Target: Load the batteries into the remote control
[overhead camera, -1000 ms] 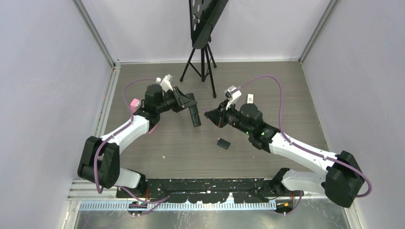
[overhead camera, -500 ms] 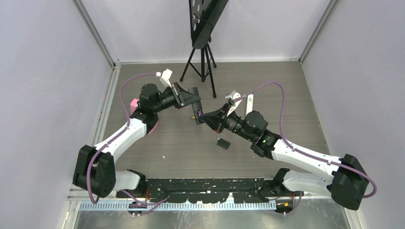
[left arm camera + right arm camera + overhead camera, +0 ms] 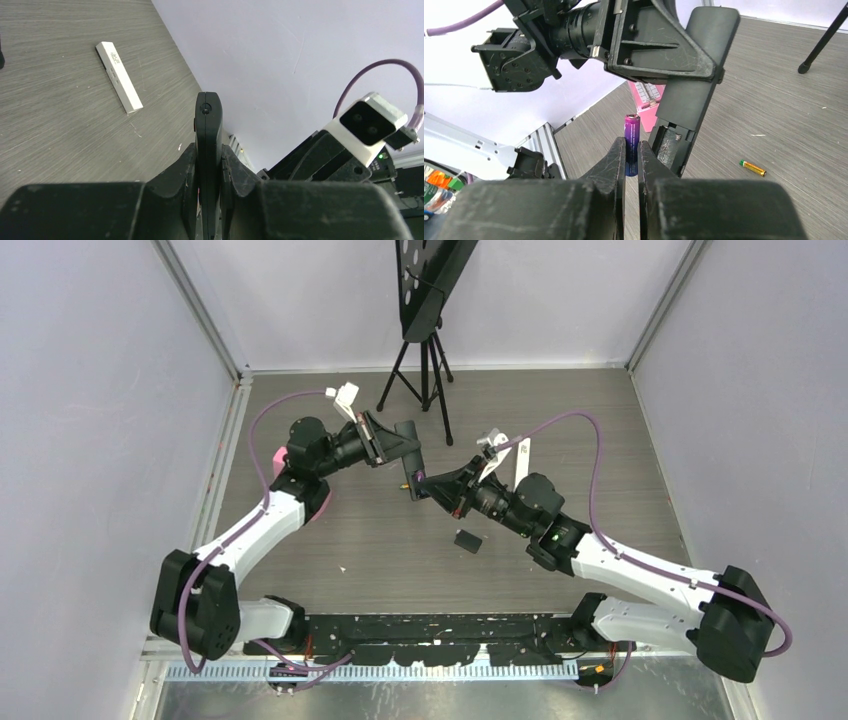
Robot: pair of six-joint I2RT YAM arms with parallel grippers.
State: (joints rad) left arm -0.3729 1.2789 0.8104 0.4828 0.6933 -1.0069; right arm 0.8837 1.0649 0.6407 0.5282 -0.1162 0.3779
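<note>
Between the pads of my right gripper [image 3: 631, 151] sits the purple battery [image 3: 632, 134] – the jaws are clamped on its lower half, and its capped upper end stands clear above the fingertips. I judge it light and rigid, but the wrapper looks glossy and the barrel is round, so it could roll or pivot in the pinch. A hold across the middle of the barrel, as now, leaves one end free to lead into the slot. Just beside it hangs the remote control [image 3: 691, 95], a flat black slab of matte hard plastic. My left gripper [image 3: 208, 152] is clamped on its broad faces and holds it in the air, with its open battery bay [image 3: 669, 146] turned toward me. A small coil spring [image 3: 676, 136] shows at the top of that bay, so I expect seating to need a push against it rather than a drop. Battery and bay are close but apart. Down on the grey wood-grain table [image 3: 380, 540] lies the orange-yellow battery [image 3: 752, 168], well clear of both arms. A small black piece [image 3: 467, 540] lies nearer the arms – possibly the bay cover, though I cannot tell. A slim white remote [image 3: 119, 76] and a pink thing [image 3: 649, 97] with pale keys lie farther off.
</note>
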